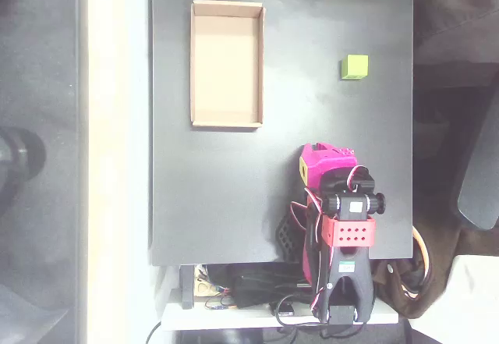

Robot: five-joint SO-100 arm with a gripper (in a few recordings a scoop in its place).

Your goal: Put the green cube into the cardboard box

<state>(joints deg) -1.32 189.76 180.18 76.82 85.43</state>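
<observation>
Green cube [355, 66] sits alone on the dark table [234, 196], toward the right side of the overhead view and in the far part of the surface, close to the table's right edge but not touching it. Its lime top face is plain and it lies flat, with nothing around it.

Well apart from it, to the left, lies the cardboard box [226, 64]. It is a shallow tan tray with low walls, set with its long side running from far to near, and its pale floor is bare. The box rests near the far edge of the table, and a wide strip of black tabletop lies between it and the cube.

My own body is at the near right of the table. The magenta arm [323, 203] is folded up over the near edge, with red and black parts and loops of red wire around it. My gripper [327, 157] points toward the far side, roughly in line with the cube but clearly short of it, with open table between us. From straight above, the magenta shell covers my fingers, so I cannot tell whether my jaws are spread or closed. I see nothing held at my tip.

A small yellow patch shows on the left face of my magenta housing. Cables and a dark block lie at the near edge behind my base.
</observation>
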